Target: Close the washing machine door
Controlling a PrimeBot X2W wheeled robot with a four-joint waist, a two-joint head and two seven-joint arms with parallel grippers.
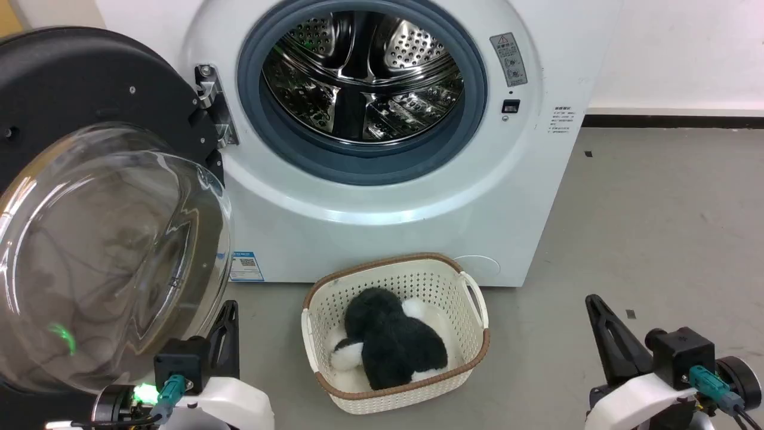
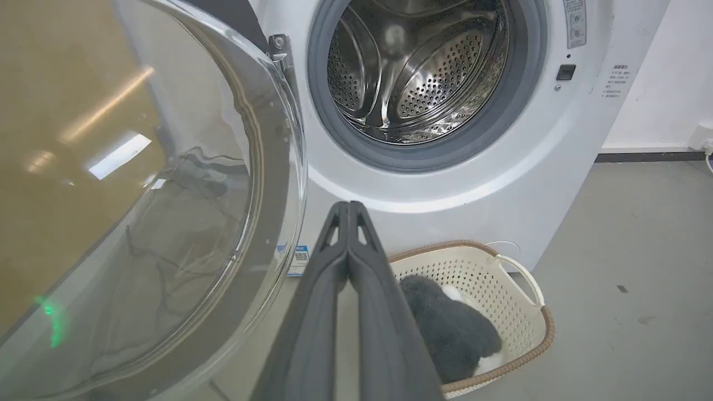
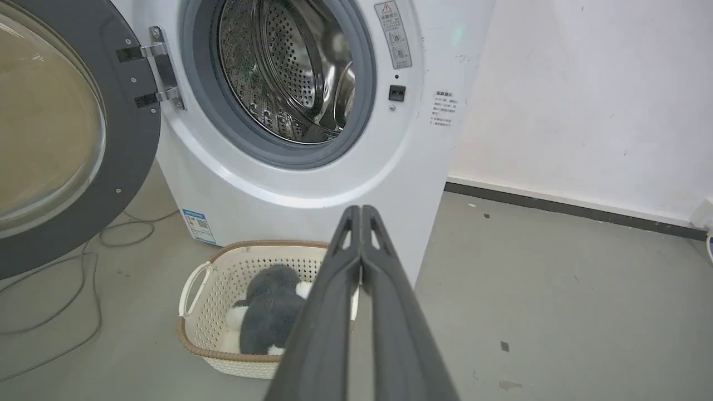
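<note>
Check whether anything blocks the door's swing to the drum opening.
Nothing visible blocks it. The black-rimmed round glass door hangs open left of the white front-loading washing machine. The cream perforated basket sits on the floor in front, seemingly below the door's sweep.

the washing machine door [image 3: 67, 161] stands wide open beside the washing machine [image 3: 312, 184]. a basket [image 3: 223, 312] with a dark plush toy [image 3: 270, 317] sits on the floor [image 3: 557, 289], left of the right gripper [image 3: 361, 210], fingers pressed together.
</note>
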